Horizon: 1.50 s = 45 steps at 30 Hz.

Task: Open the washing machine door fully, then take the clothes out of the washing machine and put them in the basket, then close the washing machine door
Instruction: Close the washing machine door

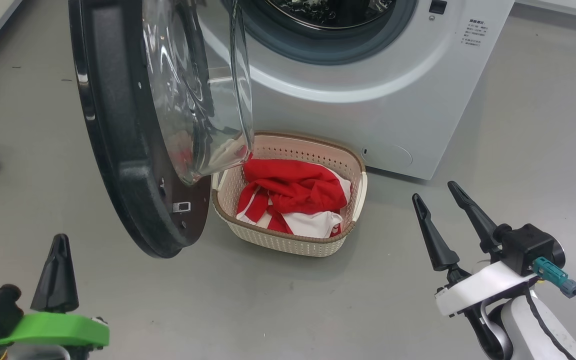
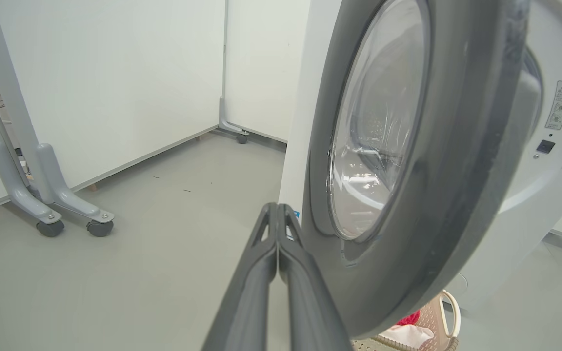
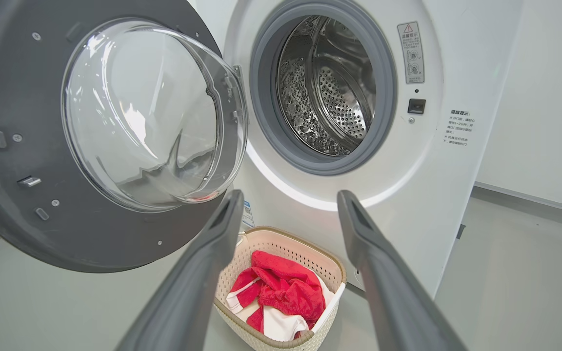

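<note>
A smooth pale grey floor (image 1: pixel 288 305) runs under a big white front-loading washing machine (image 1: pixel 368 115), whose grey rubber-ringed mouth shows a perforated steel drum (image 3: pixel 330 87). Its large round door (image 1: pixel 113 165), glossy black at the rim and matte dark grey on the inner face, with a bulging clear glass bowl (image 1: pixel 193 90) at the centre, stands wide open to the robot's left. Just beside the door's lower edge, on the floor close in front of the machine, sits a small cream perforated plastic basket (image 1: pixel 288 240) with a brown woven-look rim. In it lie the crumpled red clothes (image 1: pixel 293 192) with white panels and stripe trim. The left gripper (image 1: pixel 60 240) is clenched, finger flat against finger, near the door's outer face. The right gripper (image 1: pixel 434 190) is released, fingers spread wide, apart from the basket on its right.
</note>
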Motion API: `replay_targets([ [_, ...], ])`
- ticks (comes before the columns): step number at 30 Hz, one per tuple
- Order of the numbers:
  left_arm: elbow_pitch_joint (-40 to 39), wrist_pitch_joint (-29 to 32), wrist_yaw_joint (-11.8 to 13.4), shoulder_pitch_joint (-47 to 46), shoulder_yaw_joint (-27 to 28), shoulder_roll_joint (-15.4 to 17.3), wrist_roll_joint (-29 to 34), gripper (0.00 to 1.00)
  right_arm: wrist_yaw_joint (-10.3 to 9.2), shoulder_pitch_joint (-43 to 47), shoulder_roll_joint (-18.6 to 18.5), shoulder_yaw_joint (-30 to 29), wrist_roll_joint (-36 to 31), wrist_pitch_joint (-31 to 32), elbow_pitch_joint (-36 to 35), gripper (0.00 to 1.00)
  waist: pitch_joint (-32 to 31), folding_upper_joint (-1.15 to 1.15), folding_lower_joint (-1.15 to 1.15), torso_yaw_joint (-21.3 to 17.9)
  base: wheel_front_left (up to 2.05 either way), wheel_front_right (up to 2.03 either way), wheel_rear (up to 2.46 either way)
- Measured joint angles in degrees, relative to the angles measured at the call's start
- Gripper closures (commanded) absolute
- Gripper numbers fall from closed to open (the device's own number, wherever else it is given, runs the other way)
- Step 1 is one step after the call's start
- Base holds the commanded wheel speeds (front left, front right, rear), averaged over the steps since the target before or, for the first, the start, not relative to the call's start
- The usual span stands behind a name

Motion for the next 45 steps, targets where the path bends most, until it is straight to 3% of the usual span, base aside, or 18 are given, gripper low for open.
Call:
replay_targets([
  [5,-1.4,1.4,0.0,-2.7,-0.4,0.0,-5.0,1.0,0.0,0.0,0.0,0.0,0.0,0.0,0.0,0.0,0.2,0.0,0.0,0.1,0.0,0.0,0.0],
  [12,-1.6,10.5,0.0,-5.8,3.4,-4.4,-24.8,1.0,0.0,0.0,-0.1,-0.1,0.0,0.0,0.2,0.0,0.4,0.0,0.0,0.1,0.0,0.0,0.0],
  [18,-2.3,18.0,0.0,-8.9,8.1,-4.9,-38.9,1.0,0.0,0.3,0.0,-0.1,0.0,0.0,0.5,0.0,0.5,0.0,0.0,-0.1,0.0,0.0,0.0],
  [29,-3.2,30.3,6.2,-11.0,9.6,-5.5,-58.5,1.0,0.0,0.4,0.0,-0.2,0.0,0.0,1.0,0.0,0.7,0.0,0.0,-0.5,0.0,0.0,0.0],
  [36,-3.9,36.4,12.1,-11.3,9.3,-5.6,-68.0,1.0,0.0,0.4,-0.1,-0.1,-0.1,0.0,1.4,0.0,0.7,0.0,0.0,-0.6,0.0,0.0,0.0],
  [45,-5.5,39.4,13.4,-11.3,5.6,-5.5,-75.9,1.0,0.0,0.3,-0.2,0.8,-0.1,0.0,1.5,0.0,1.0,0.0,0.0,-0.9,0.0,0.0,0.0],
])
